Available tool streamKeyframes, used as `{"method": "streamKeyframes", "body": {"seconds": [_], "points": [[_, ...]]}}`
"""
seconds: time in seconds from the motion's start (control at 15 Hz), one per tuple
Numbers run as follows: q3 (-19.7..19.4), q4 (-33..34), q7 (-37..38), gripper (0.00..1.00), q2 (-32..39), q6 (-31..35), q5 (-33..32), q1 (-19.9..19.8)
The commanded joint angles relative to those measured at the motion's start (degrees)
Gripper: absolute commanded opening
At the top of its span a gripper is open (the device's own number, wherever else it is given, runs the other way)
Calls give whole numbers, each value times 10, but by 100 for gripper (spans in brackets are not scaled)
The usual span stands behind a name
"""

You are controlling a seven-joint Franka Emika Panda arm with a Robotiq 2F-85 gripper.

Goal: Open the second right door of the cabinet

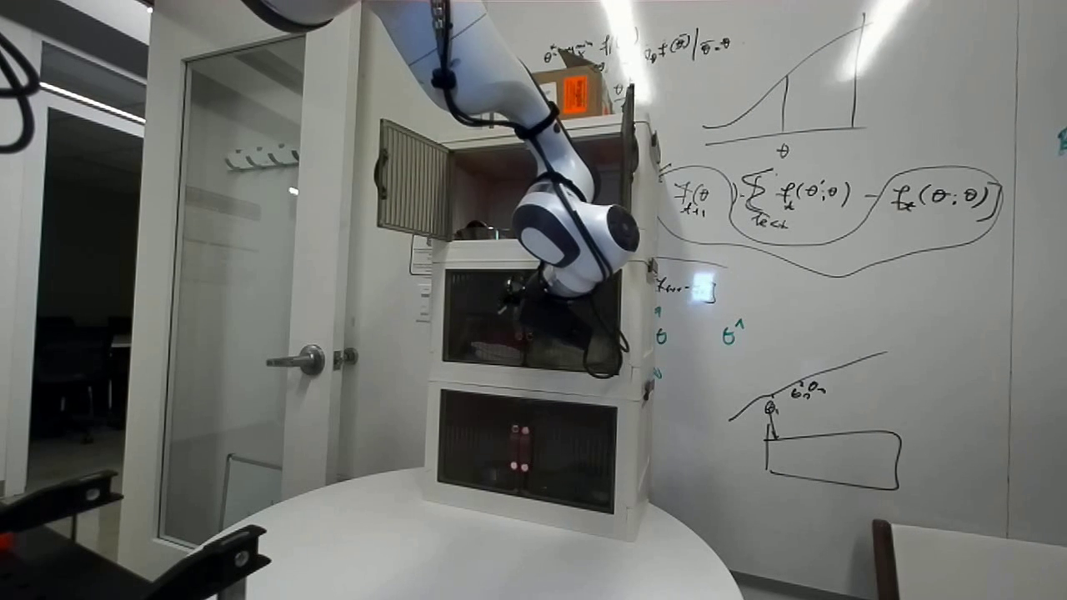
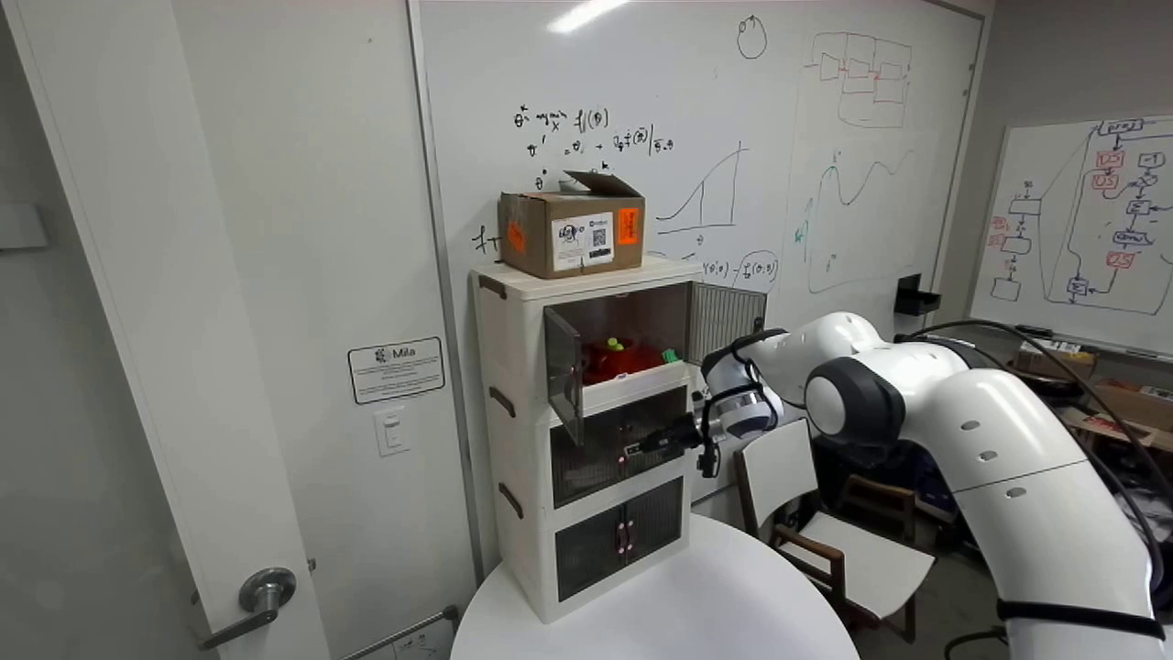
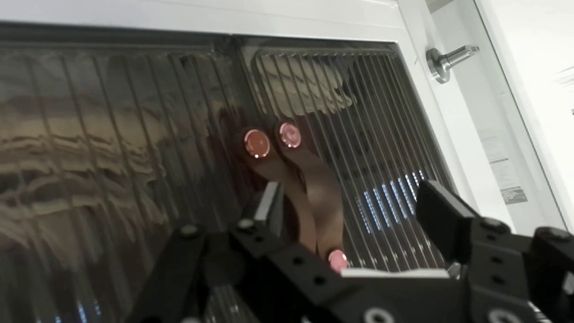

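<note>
The white cabinet (image 1: 542, 382) stands upright in both exterior views (image 2: 513, 440). The second right door (image 1: 567, 357), a dark ribbed pane in its middle tier, looks shut; it also shows in an exterior view (image 2: 652, 412). The wrist picture seems upside down, so this door fills its left half (image 3: 112, 179). Its brown handle (image 3: 287, 186) lies against the left door's handle (image 3: 325, 197). My gripper (image 3: 350, 193) is open in front of the handles, one finger overlapping the right door's handle; contact cannot be told. It also shows in both exterior views (image 1: 507, 296) (image 2: 634, 449).
Both top-tier doors stand open, the left (image 1: 414, 179) and the right (image 2: 729, 321). The bottom-tier doors (image 1: 567, 458) are shut. A cardboard box (image 2: 573, 234) sits on top. The cabinet stands on a round white table (image 1: 417, 542) by a whiteboard (image 1: 834, 333). A chair (image 2: 871, 550) is nearby.
</note>
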Motion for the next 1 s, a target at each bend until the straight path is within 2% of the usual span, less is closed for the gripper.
{"method": "streamKeyframes", "body": {"seconds": [0.0, 0.4, 0.93], "points": [[5, 36, 0, 45, 18, -5, 2, -6], [5, 52, -6, 2, 25, -1, 4, -15], [7, 30, -13, 1, 14, -13, 0, -19]]}}
